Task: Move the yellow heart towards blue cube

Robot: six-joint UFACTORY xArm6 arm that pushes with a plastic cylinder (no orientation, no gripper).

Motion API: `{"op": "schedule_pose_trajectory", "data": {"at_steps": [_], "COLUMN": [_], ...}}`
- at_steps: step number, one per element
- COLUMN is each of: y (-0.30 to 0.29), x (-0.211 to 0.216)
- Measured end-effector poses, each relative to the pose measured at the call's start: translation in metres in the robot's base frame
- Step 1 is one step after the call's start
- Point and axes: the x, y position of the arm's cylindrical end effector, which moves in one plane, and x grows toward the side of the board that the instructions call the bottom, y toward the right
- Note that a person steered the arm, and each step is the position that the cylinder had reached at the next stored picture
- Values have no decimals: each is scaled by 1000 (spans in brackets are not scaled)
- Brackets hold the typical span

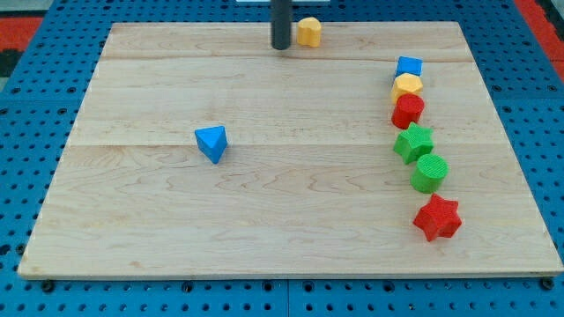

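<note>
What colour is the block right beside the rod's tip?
Yellow, just right of my tip; camera view.

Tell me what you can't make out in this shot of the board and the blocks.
- Yellow block at the view's top: its shape is too small to make out.
- Blue cube: lower edge hidden by the yellow block in front.
- Rod's upper part: cut off by the top edge.
</note>
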Motion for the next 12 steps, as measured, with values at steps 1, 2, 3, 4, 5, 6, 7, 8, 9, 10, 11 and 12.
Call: {"op": "schedule_pose_trajectory", "data": {"at_steps": [1, 2, 3, 4, 5, 6, 7, 8, 9, 10, 11, 12], "y": [-4, 50, 98, 126, 84, 79, 117, 128, 129, 116, 114, 136], "x": [-30, -38, -13, 9, 13, 35, 37, 37, 37, 41, 61, 58]}}
